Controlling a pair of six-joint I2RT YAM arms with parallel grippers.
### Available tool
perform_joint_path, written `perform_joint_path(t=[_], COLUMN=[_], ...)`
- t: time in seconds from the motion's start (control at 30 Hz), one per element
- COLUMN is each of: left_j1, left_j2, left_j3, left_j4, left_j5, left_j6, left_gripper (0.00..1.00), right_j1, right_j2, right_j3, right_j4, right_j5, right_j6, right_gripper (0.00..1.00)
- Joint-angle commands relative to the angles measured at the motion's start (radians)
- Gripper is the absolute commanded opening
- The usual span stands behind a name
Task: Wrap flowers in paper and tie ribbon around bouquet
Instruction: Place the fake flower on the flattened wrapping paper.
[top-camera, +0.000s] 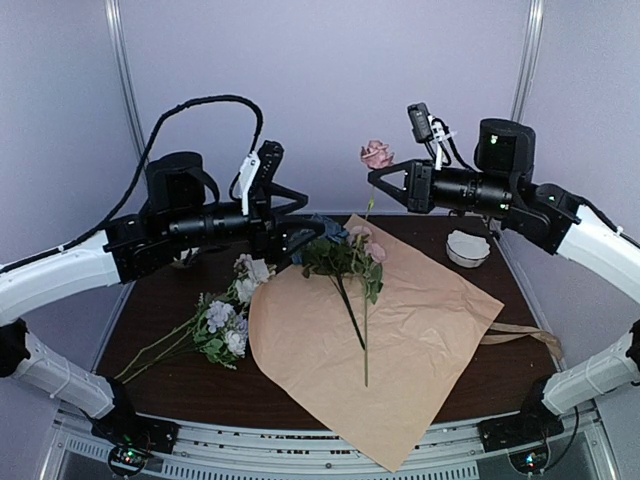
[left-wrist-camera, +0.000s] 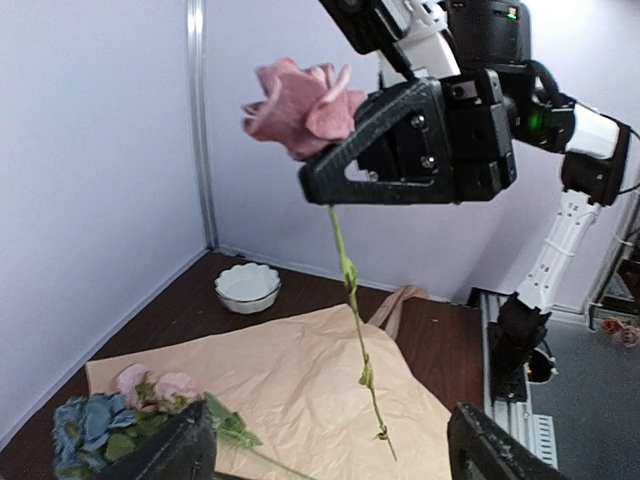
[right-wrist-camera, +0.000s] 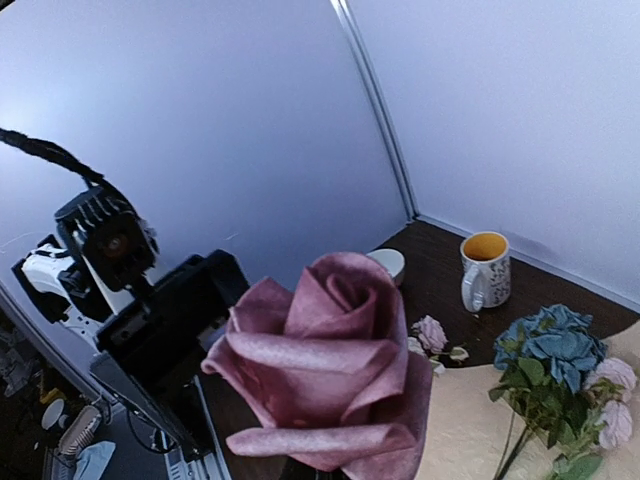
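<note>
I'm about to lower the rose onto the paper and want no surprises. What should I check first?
1. Right gripper shut on the rose just under the bloom: ok.
2. Stem hangs free over the paper: ok.
3. Stem tip clear of the paper: cannot tell.
4. Left gripper open and off the stem: ok.
5. Paper spread out, tan face up: ok.
6. All flowers on the paper: not ok; a bunch lies off its left edge.
</note>
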Motion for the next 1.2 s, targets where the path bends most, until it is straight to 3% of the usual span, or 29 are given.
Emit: perform_joint_path(t=[0.0, 0.1, 0.23, 0.47, 0.63, 0.73, 0.8, 0.87, 0.93, 1.07, 1.17], left_j1=[0.041, 0.149, 0.354, 0.541, 0.564, 0.564, 0.565, 0.564, 0.565, 0.552, 0.498], left_j2=[-0.104, -0.124, -0.134, -0.190, -0.200, -0.208, -0.227, -0.247, -0.257, -0.255, -0.205], left_j3=[-0.003, 0.022, -0.013, -0.188, -0.261, -0.243, -0.221, -0.187, -0.159, -0.104, 0.012], left_j4=[-0.190, -0.390, -0.550, -0.603, -0.629, -0.716, -0.778, -0.876, -0.982, -1.166, -1.380], left_j5=[-0.289, -0.391, -0.396, -0.364, -0.343, -0.287, -0.233, -0.254, -0.300, -0.349, -0.526], left_j6=[0.007, -0.109, -0.299, -0.395, -0.423, -0.452, -0.439, -0.397, -0.354, -0.286, -0.228], left_gripper=[0.83, 0.83, 0.80, 0.78, 0.77, 0.75, 0.71, 0.68, 0.63, 0.49, 0.42], right_j1=[-0.057, -0.101, -0.144, -0.187, -0.187, -0.188, -0.188, -0.189, -0.189, -0.189, -0.188], right_j2=[0.006, 0.081, 0.239, 0.585, 0.736, 0.759, 0.752, 0.734, 0.703, 0.617, 0.555], right_j3=[0.057, 0.042, 0.056, 0.252, 0.371, 0.379, 0.378, 0.380, 0.366, 0.294, 0.233], right_j4=[-0.404, -0.477, -0.472, -0.475, -0.500, -0.506, -0.520, -0.540, -0.549, -0.528, -0.509], right_j5=[0.142, 0.068, 0.022, 0.091, 0.155, 0.212, 0.256, 0.299, 0.336, 0.303, 0.272], right_j6=[-0.051, -0.016, 0.007, 0.036, 0.049, 0.044, 0.030, 0.007, -0.013, -0.061, -0.087], right_gripper=[0.00, 0.00, 0.00, 0.00, 0.00, 0.19, 0.38, 0.49, 0.56, 0.58, 0.59])
